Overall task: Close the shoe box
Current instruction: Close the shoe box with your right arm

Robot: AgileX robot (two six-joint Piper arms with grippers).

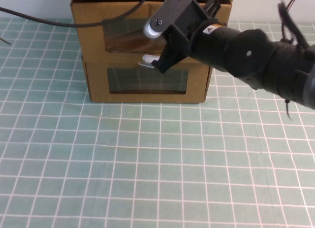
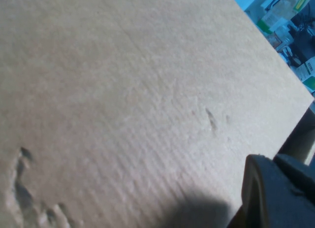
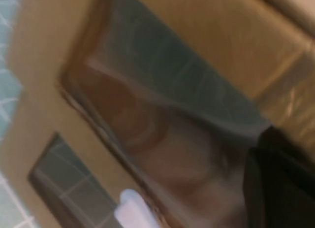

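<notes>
The shoe box point(image 1: 93, 31) is the upper of two stacked brown cardboard drawers, with a clear window point(image 1: 125, 36) and a small white tab point(image 1: 149, 57) below it. My right gripper point(image 1: 155, 47) is right in front of that window, its two fingers apart, the lower fingertip by the tab. The right wrist view shows the window point(image 3: 162, 114), the tab point(image 3: 130, 211) and one dark finger point(image 3: 280, 183). My left gripper point(image 2: 275, 188) is out of the high view; its wrist view shows it close against plain cardboard point(image 2: 123, 90).
The lower brown drawer point(image 1: 98, 82) with its own window point(image 1: 147, 80) sits under the shoe box. A black cable point(image 1: 59, 23) runs across the box top from the left. A green gridded mat point(image 1: 147, 164) covers the table.
</notes>
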